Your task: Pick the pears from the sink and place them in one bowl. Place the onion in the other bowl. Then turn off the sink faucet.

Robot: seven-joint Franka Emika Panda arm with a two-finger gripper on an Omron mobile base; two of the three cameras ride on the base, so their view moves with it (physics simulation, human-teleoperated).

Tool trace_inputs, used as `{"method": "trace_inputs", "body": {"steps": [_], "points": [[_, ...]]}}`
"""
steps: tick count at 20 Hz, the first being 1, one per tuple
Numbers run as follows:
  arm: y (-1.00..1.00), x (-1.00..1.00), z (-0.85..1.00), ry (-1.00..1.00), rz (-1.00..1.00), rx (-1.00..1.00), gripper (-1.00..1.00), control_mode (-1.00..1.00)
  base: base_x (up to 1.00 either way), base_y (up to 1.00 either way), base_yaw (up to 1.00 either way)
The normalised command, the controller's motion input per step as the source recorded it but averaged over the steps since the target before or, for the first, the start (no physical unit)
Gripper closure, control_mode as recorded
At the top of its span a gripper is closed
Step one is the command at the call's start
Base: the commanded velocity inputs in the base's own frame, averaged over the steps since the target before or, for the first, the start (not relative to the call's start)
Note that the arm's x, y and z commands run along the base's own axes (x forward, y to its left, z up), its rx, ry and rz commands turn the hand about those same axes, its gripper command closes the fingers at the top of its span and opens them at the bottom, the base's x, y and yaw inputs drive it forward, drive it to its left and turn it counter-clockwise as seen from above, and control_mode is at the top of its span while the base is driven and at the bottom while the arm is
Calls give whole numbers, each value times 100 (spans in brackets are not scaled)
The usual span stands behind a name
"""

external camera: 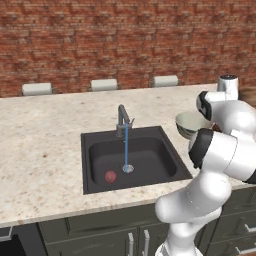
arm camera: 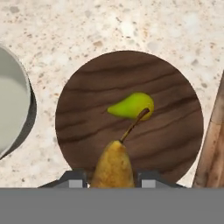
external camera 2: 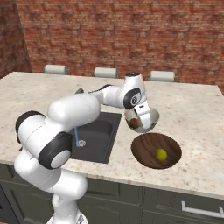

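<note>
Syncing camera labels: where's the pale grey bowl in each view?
Left base view: pale grey bowl right of middle, right of the sink, partly behind the arm.
Right base view: centre, just beyond the wooden bowl, partly behind the claw.
Hand view: cut by the left edge.
Landmark: the wooden bowl holding the yellow-green pear, in the right base and hand views.

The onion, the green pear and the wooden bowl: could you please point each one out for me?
onion [external camera: 110, 176]: left base view, middle of the red ball on the sink floor.
green pear [arm camera: 132, 106]: hand view, its fat body.
wooden bowl [arm camera: 87, 94]: hand view, bare wood left of the pear.
</note>
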Motion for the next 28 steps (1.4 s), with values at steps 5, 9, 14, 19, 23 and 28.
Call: {"method": "trace_inputs", "body": {"steps": [5,9,14,19,23,28], "points": [[-50,0,-32,5,0,0,100,-100,0,0,0],[-21,0,-55,1,0,0,100,-100,0,0,0],[-7,0,-60,0,0,0,100,-100,0,0,0],[-14,0,-52,0,0,0,100,-100,0,0,0],[-22,0,-44,4,0,0,100,-100,0,0,0],[-3,0,9,13,0,0,-100,-100,0,0,0]]}}
